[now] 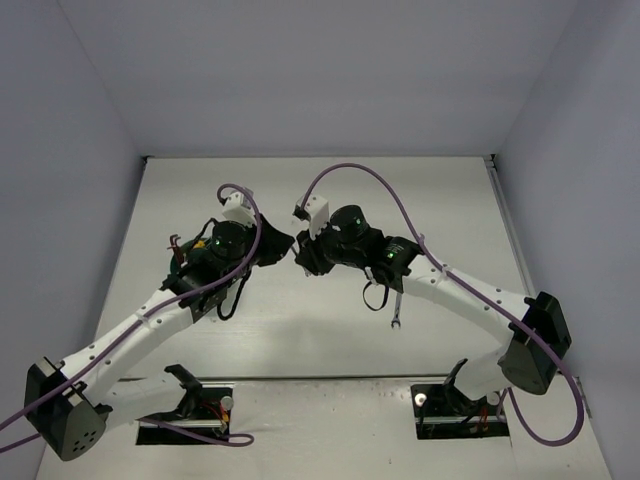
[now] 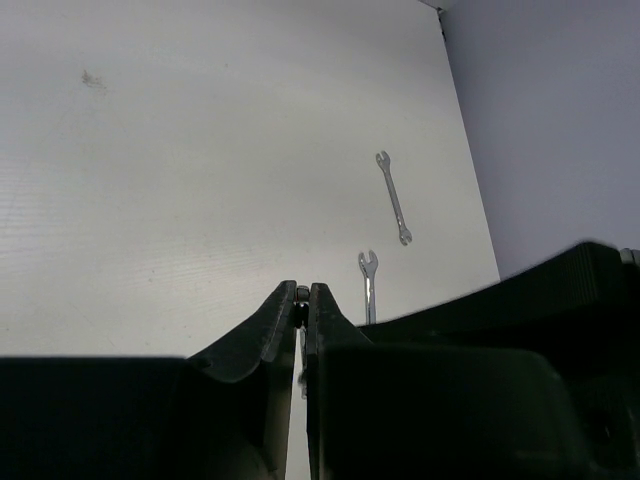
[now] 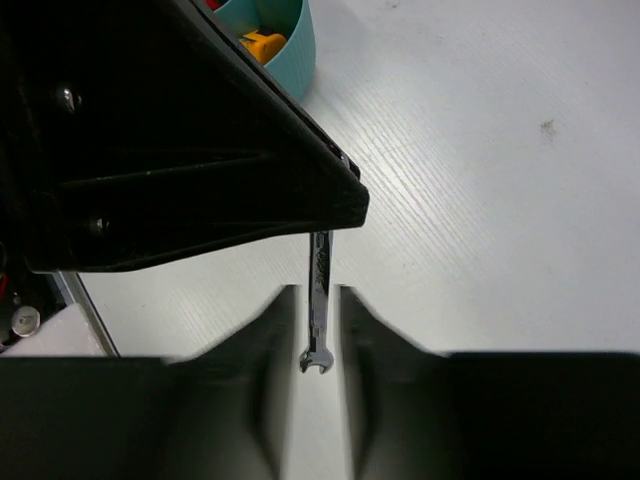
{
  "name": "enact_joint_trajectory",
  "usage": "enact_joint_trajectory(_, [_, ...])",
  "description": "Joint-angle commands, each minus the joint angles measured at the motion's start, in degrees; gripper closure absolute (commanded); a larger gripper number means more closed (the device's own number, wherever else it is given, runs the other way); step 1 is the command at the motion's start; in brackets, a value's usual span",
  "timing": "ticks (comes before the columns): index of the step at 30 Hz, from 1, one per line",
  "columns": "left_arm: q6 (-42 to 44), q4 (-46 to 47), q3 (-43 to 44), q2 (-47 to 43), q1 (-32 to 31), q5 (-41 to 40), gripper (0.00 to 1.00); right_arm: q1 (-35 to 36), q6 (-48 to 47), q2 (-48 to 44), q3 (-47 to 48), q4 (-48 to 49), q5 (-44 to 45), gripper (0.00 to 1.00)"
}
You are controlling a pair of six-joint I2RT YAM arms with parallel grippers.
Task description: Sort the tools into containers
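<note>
My left gripper (image 2: 301,290) is shut on a small silver wrench (image 3: 319,270) and holds it above the table. In the right wrist view that wrench hangs down from the left gripper's black fingers. My right gripper (image 3: 318,292) is open, with one jaw on each side of the wrench and a gap to each. The two grippers meet at mid-table, left gripper (image 1: 285,245) against right gripper (image 1: 304,256). The teal bowl (image 3: 295,50) shows at the top of the right wrist view, with an orange-yellow tool (image 3: 262,45) inside. Two more silver wrenches (image 2: 393,197) (image 2: 368,285) lie on the table.
One loose wrench (image 1: 397,310) lies beside the right arm. The left arm hides most of the bowl in the top view. Grey walls (image 1: 320,70) close the white table on the far, left and right sides. Purple cables (image 1: 380,185) arch over both arms.
</note>
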Motion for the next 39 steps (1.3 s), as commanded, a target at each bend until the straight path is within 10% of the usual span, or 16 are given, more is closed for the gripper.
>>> enact_joint_trajectory(1, [-1.11, 4.00, -1.39, -4.66, -0.15, -5.93, 1.00, 0.60, 0.22, -3.06, -0.44, 4.17, -1.23, 0.48])
enact_joint_trajectory(6, [0.46, -5.44, -3.40, -11.59, -0.06, -14.97, 1.00, 0.53, 0.01, -4.23, -1.52, 4.17, 0.42, 0.24])
enact_joint_trajectory(21, [-2.30, -19.37, -16.85, -36.93, 0.55, -50.88, 1.00, -0.41, -0.76, -9.95, -8.75, 5.32, 3.02, 0.21])
enact_joint_trajectory(39, [2.17, 3.80, -24.42, -27.82, 10.05, -49.86, 1.00, -1.44, -0.77, -13.71, -12.72, 5.99, 2.62, 0.22])
